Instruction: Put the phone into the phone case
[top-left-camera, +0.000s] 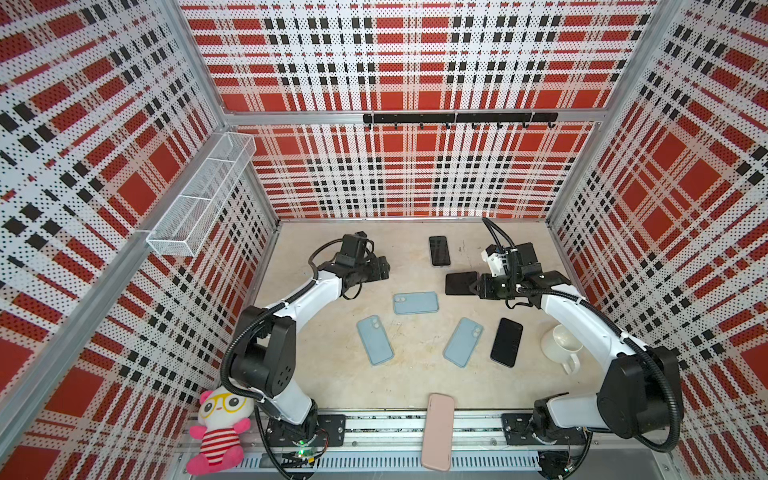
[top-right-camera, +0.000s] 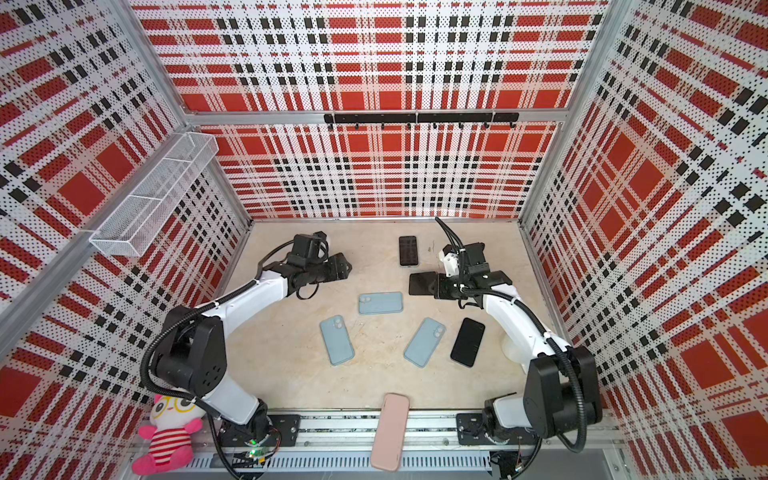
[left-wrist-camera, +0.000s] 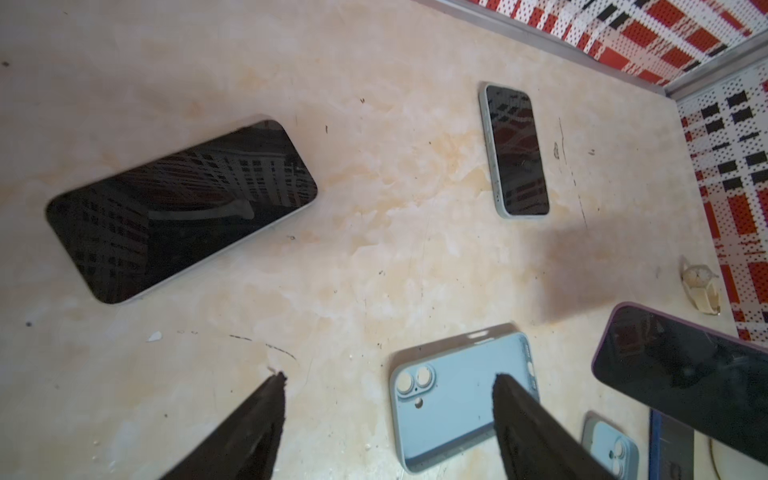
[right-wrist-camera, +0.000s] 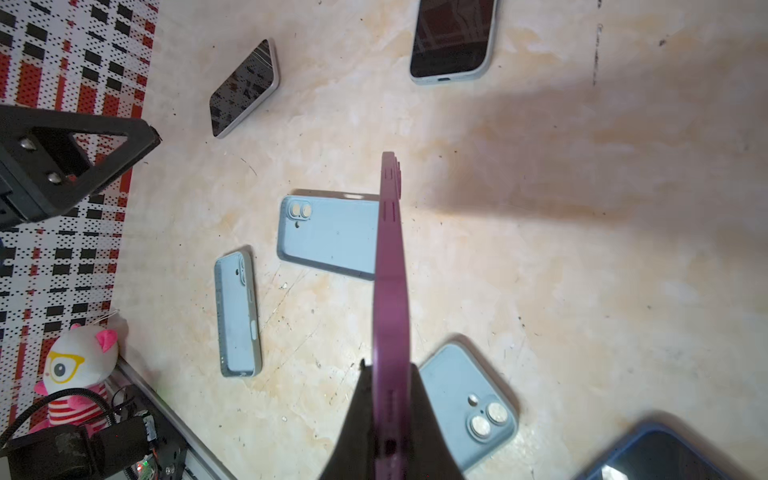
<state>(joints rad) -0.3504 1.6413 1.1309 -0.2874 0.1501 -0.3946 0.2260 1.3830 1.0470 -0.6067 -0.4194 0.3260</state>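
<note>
Purple-edged phone (right-wrist-camera: 390, 266) clamped in the right pincer (right-wrist-camera: 390, 368), off the surface (top-left-camera: 332, 374); left pincer (left-wrist-camera: 388, 377) wide, empty. Blue case (top-left-camera: 416, 302), at the phone's eight o'clock, lies unfilled: insertion remains.

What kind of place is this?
Probably a robot test cell, not a home: perforated plaid walls enclose the tabletop, and a left arm and right arm stand mounted on a front rail.
</note>
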